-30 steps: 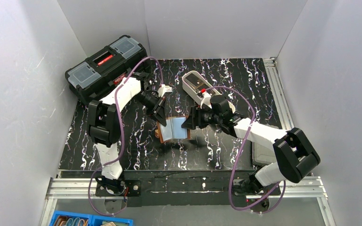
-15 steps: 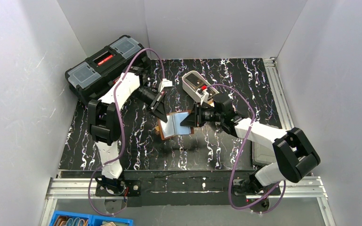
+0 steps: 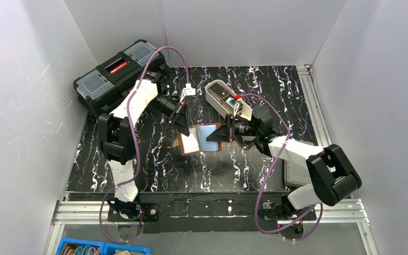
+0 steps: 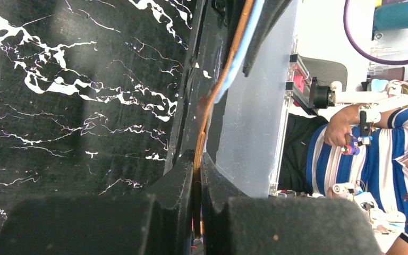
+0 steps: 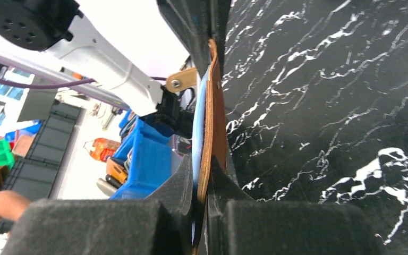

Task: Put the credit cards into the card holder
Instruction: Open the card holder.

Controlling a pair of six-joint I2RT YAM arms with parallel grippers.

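Note:
The card holder, brown leather with blue-grey lining, is spread open well above the black marbled table, between my two grippers. My left gripper is shut on its left flap; in the left wrist view the thin brown edge runs out from between the closed fingers. My right gripper is shut on the right flap, and the right wrist view shows leather and blue lining pinched between its pads. The credit cards are not clearly in view.
A black toolbox stands at the back left. A long white tray with dark contents lies just behind the right gripper. A grey flat object lies under the right forearm. Blue bins sit below the table's near edge.
My right gripper has closed onto the card holder's right flap. The holder has been drawn wider open and flatter, and both grippers have risen.

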